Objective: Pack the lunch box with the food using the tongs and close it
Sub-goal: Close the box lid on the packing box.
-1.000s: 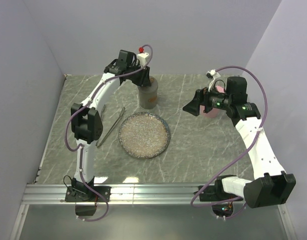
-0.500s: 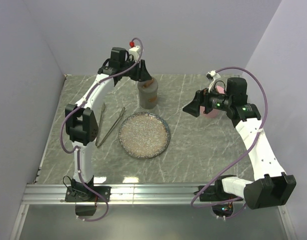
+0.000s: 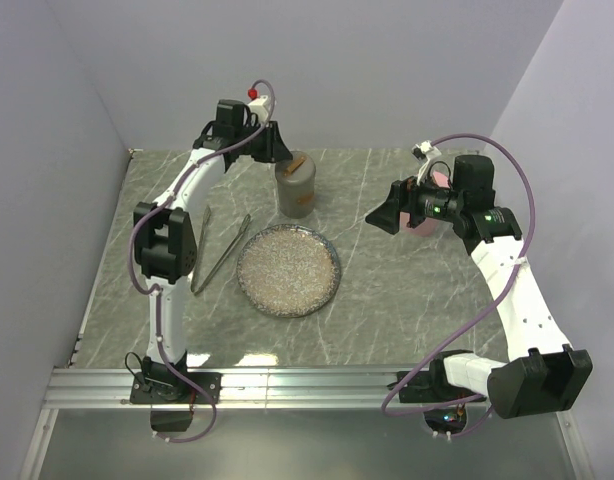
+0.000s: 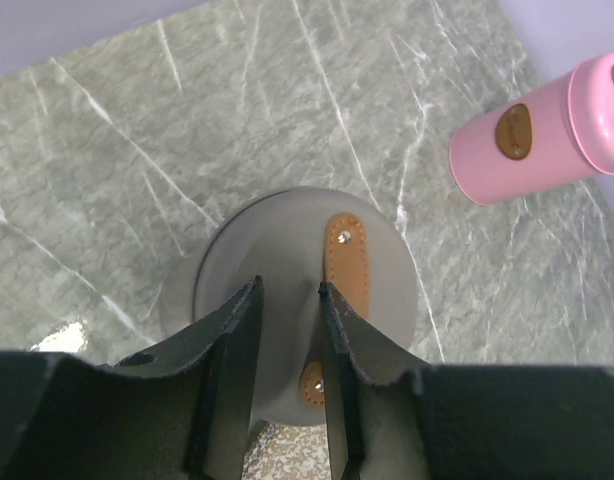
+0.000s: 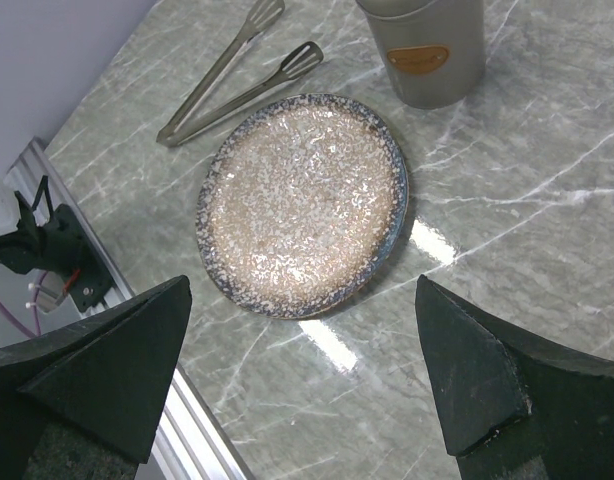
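The lunch box [image 3: 296, 190] is a grey cylinder with its lid on and a tan strap [image 4: 347, 262] across the lid. It stands behind the plate. My left gripper [image 3: 271, 150] hovers just above and behind it. In the left wrist view the left gripper [image 4: 290, 287] has its jaws a narrow gap apart, with the grey lid [image 4: 287, 240], a bit of the tan strap and part of the plate showing between them. The tongs [image 3: 220, 250] lie flat on the table left of the plate, also seen as tongs [image 5: 237, 80]. My right gripper [image 5: 303, 290] hangs wide open above the table, right of the plate. No food is in view.
The speckled round plate [image 3: 289, 270] sits mid-table with nothing on it. A pink cylindrical container [image 4: 547, 135] stands upright at the right, half hidden behind the right gripper [image 3: 389, 215]. Walls close in the left, back and right.
My left gripper has drawn left and back off the grey lid, uncovering the tan strap. The right arm has not moved.
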